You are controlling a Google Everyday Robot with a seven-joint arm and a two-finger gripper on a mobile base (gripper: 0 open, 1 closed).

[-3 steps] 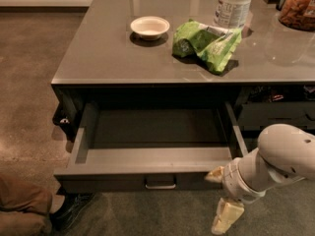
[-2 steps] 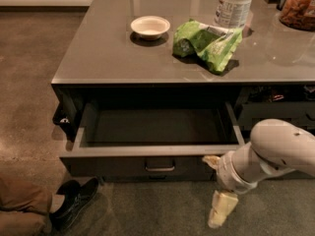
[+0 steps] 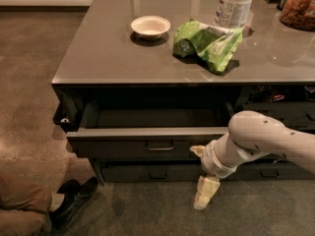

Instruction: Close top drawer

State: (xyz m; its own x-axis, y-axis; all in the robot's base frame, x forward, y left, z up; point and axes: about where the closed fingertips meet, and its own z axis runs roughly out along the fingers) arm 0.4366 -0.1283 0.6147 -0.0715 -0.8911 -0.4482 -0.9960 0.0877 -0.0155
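The top drawer [image 3: 113, 146] is a wide charcoal-grey drawer under the grey counter, partly open, with a small metal bar pull [image 3: 159, 146] in the middle of its front. Its grey inside shows as a narrow strip behind the front. My gripper [image 3: 202, 173] is at the right part of the drawer front, on a white arm that comes in from the right. It is open: the upper finger [image 3: 197, 150] rests against the drawer front and the lower finger [image 3: 206, 193] hangs below it, in front of the lower drawer.
A white bowl [image 3: 150, 26], a green bag [image 3: 209, 42], a white canister [image 3: 235, 5] and a snack jar [image 3: 298, 6] stand on the counter [image 3: 98, 53]. A lower drawer [image 3: 147, 172] sits beneath. Narrower drawers [image 3: 285, 112] are at the right. A person's shoe [image 3: 74, 200] is at the lower left.
The top drawer has slid inward, so less of its inside shows. My gripper has moved in with the drawer front. The shoe at the lower left is less hidden by the drawer.
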